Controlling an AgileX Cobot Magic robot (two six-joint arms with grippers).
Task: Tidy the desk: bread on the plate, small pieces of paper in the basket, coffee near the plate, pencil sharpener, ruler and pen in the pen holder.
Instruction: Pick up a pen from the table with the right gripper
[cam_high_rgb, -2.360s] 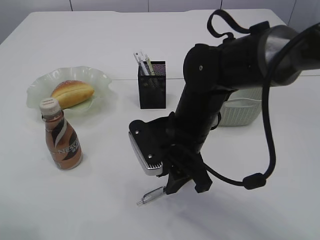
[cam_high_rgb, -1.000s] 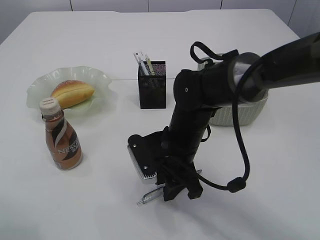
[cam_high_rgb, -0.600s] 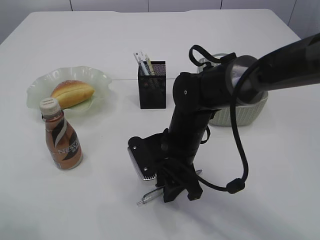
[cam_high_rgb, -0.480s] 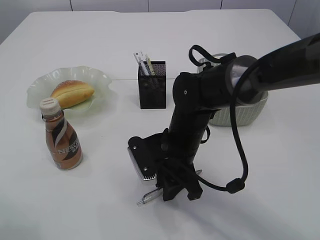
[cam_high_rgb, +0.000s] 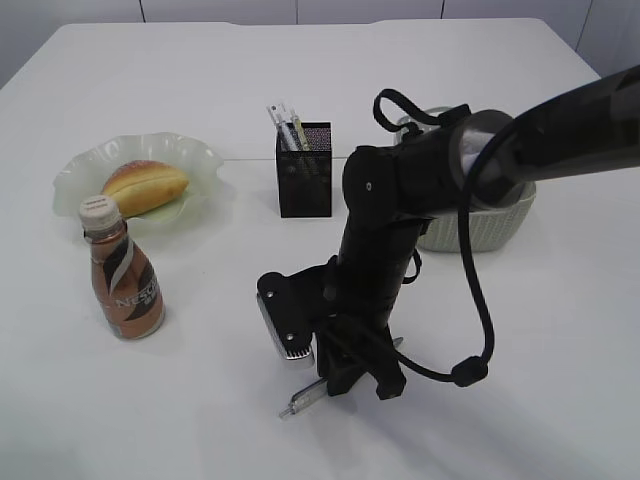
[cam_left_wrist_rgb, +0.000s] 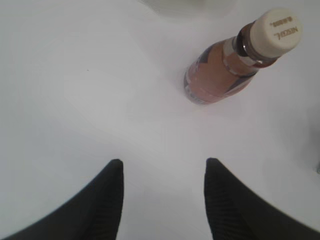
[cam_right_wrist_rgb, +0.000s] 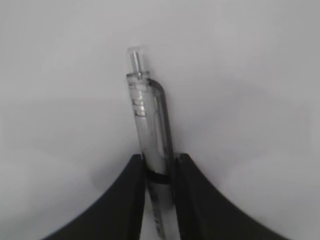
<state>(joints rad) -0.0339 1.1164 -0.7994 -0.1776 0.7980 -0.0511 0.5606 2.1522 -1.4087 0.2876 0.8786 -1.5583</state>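
My right gripper (cam_high_rgb: 345, 385) (cam_right_wrist_rgb: 159, 161) is shut on a clear pen (cam_high_rgb: 304, 400) (cam_right_wrist_rgb: 146, 135) low over the table's front middle; the pen's clicker end sticks out to the left. The black mesh pen holder (cam_high_rgb: 304, 170) stands behind with a few items in it. The bread (cam_high_rgb: 144, 187) lies on the pale green plate (cam_high_rgb: 75, 170). The coffee bottle (cam_high_rgb: 122, 272) (cam_left_wrist_rgb: 240, 62) stands in front of the plate. My left gripper (cam_left_wrist_rgb: 162, 167) is open and empty above bare table near the bottle. The sharpener and ruler cannot be made out.
A white basket (cam_high_rgb: 490, 222) stands at the right behind my right arm. The right arm's black cable (cam_high_rgb: 470, 370) loops low beside the gripper.
My right gripper came down onto the pen and closed on it. The pen's free end has shifted slightly right and down in the last half second.
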